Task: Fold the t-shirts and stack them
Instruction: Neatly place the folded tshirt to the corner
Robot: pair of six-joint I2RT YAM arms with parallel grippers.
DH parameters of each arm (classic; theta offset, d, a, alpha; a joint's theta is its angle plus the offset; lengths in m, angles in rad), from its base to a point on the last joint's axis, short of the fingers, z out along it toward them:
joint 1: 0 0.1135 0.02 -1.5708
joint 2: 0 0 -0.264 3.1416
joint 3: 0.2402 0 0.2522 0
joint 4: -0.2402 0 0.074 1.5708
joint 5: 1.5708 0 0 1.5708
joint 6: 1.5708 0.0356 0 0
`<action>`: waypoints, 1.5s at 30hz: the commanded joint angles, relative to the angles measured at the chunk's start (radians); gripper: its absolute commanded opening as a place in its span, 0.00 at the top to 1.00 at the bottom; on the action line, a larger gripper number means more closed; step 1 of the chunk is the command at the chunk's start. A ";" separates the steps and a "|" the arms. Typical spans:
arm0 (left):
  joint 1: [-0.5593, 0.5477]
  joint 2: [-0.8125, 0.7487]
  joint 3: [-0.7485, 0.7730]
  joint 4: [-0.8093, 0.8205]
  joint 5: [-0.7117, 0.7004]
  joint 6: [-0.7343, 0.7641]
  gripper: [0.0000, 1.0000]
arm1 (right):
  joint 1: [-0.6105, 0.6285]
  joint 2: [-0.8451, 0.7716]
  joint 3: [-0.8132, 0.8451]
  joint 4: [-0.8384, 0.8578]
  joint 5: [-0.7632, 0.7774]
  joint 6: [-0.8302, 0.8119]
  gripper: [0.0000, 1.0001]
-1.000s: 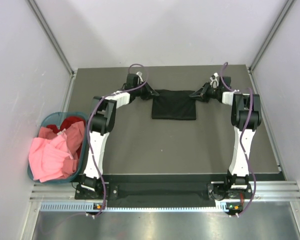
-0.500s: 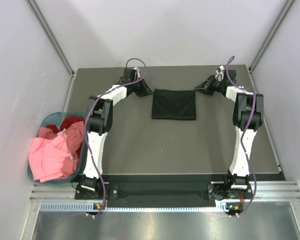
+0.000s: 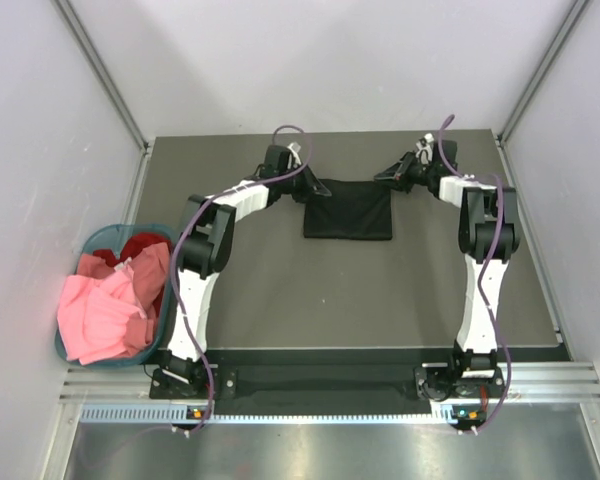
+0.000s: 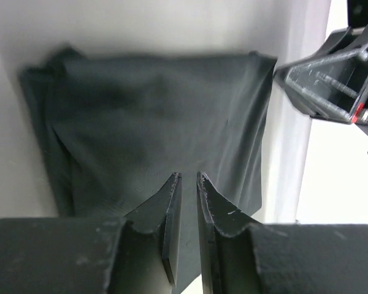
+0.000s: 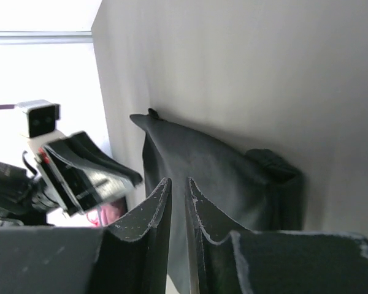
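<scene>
**Top external view.** The left claw [image 3: 322,190] sits at the far left corner of the black t-shirt [image 3: 348,212]. The right claw [image 3: 382,174] sits at the far right corner. The shirt lies folded into a flat rectangle on the grey table [image 3: 380,290], directly between the two claws. From this height the spacing of either claw's fingers cannot be read. The teal basket [image 3: 80,262] stands well to the left of the left claw, at the table's near left corner. It holds the pink t-shirt [image 3: 105,318] and the red t-shirt [image 3: 140,245], both bunched.

**Left wrist view.** The left claw's fingers stand at a narrow slot with nothing between them. The black shirt lies spread ahead of and beneath the tips, with folded layers visible along its left edge. The right claw appears beyond the shirt's upper right corner.

**Right wrist view.** The right claw's fingers also stand at a narrow slot and grip nothing. The black shirt lies just ahead of the tips, with a thick fold at its right end. The left claw appears to the left, close to the shirt's far corner.
</scene>
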 commanded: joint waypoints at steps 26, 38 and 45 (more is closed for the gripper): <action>0.108 -0.255 -0.198 -0.218 0.012 0.122 0.76 | -0.034 0.035 0.272 -0.337 0.033 -0.127 0.81; 0.009 -0.200 -0.183 -0.035 0.179 -0.072 0.77 | -0.003 -0.232 0.025 -0.562 -0.016 -0.431 0.74; -0.011 -0.129 -0.192 0.039 0.210 -0.139 0.78 | 0.073 -0.241 -0.024 -0.524 -0.107 -0.425 0.74</action>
